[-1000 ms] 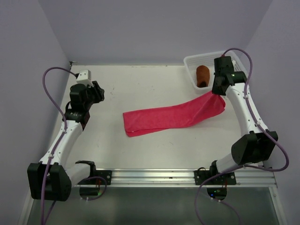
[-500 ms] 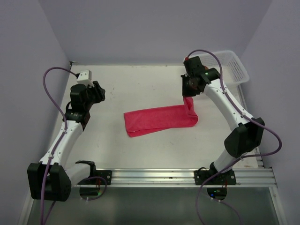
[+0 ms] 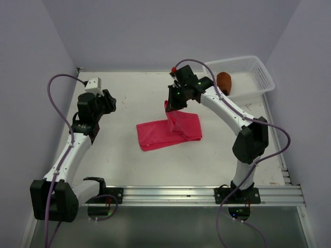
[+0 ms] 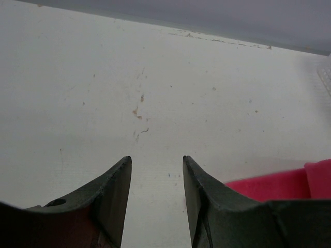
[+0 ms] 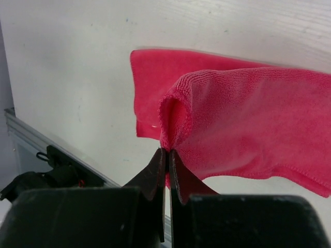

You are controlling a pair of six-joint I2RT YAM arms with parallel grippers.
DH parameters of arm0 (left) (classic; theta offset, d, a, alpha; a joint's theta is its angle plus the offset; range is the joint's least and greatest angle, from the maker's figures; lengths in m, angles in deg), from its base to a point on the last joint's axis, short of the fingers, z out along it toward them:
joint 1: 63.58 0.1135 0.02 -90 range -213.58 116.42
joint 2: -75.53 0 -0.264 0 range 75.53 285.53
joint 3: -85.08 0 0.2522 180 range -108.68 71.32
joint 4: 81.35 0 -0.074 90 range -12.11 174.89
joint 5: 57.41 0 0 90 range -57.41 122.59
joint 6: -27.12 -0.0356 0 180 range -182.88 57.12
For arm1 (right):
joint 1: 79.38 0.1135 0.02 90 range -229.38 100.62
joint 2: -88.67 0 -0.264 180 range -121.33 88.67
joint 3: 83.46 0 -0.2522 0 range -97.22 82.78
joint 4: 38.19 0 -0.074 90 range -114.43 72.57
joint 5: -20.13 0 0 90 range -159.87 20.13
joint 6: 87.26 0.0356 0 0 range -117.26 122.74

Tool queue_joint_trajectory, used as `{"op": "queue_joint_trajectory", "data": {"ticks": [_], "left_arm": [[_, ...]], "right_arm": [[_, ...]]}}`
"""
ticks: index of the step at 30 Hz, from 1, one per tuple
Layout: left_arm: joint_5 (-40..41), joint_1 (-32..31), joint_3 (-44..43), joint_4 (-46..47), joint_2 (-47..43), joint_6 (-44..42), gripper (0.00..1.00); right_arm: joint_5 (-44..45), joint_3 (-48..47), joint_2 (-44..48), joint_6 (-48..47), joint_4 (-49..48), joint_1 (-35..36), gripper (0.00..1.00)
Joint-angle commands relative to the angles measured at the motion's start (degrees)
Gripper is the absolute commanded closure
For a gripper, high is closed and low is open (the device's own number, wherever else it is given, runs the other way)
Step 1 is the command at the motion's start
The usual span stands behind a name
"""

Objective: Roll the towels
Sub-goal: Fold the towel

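Left of the white mesh basket (image 3: 261, 77), right gripper (image 5: 166, 151) pinches pink towel (image 3: 160, 133) by its raised end, likely doubling it over; left gripper (image 4: 156, 161) waits half-open, empty.

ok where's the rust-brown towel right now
Top view, far right: the rolled rust-brown terry towel lies at the left end of the white plastic mesh basket, beyond the right arm.

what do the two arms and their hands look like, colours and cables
The left arm and right arm have white links with black joints and black bases. A purple cable loops along each. The left hand and right hand each have two dark, tapered fingers.
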Motion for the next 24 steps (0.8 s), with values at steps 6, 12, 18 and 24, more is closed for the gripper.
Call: {"op": "queue_joint_trajectory", "data": {"ticks": [6, 12, 18, 24], "left_arm": [[-1.07, -0.29, 0.36, 3.52, -1.11, -0.38, 0.51], [-2.04, -0.38, 0.62, 3.87, -0.67, -0.30, 0.51], [-2.57, -0.29, 0.62, 3.96, -0.49, -0.30, 0.51], [-2.48, -0.29, 0.62, 3.87, -0.58, -0.21, 0.50]], "right_arm": [[-5.41, -10.42, -8.34, 4.06, -2.83, 6.93, 1.00], [-6.12, -13.95, -11.95, 4.94, -2.57, 9.48, 1.00], [-7.00, -13.34, -13.27, 5.64, -3.88, 10.28, 1.00], [-8.40, -11.76, -15.38, 6.17, -5.81, 10.36, 1.00]]}}
